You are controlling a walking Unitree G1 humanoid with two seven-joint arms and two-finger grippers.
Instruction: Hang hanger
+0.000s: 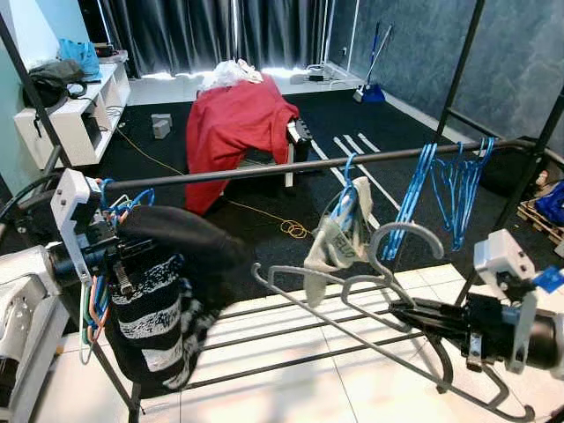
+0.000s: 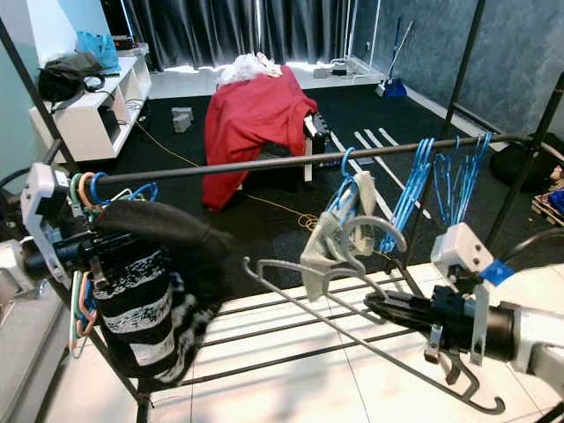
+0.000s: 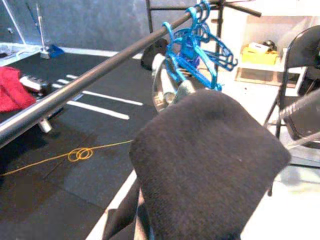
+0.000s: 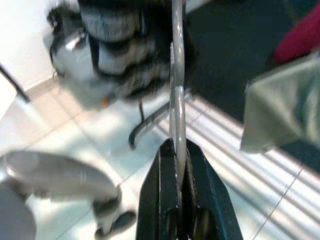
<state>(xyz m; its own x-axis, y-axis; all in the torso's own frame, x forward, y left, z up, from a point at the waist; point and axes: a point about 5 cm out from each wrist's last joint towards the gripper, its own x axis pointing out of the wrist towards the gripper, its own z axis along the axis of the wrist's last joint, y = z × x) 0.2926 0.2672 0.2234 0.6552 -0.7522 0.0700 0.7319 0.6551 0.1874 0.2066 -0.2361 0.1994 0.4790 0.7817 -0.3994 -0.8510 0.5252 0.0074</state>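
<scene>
From the head views, the rail (image 1: 291, 164) has a bare stretch between the dark sweater (image 1: 167, 291) and a grey cloth (image 1: 339, 238), with blue hangers (image 1: 449, 181) farther along. The grey hanger (image 1: 370, 291) is tilted below the rail, held by the right gripper (image 1: 401, 310). The left wrist view shows sweater close up; whether the left gripper (image 1: 119, 264) is spread cannot be told. In the right wrist view, the black fingers (image 4: 155, 200) pinch the hanger's thin grey wire.

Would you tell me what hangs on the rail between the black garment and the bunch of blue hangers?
A grey cloth on a blue hanger, seen in both eye views.
</scene>
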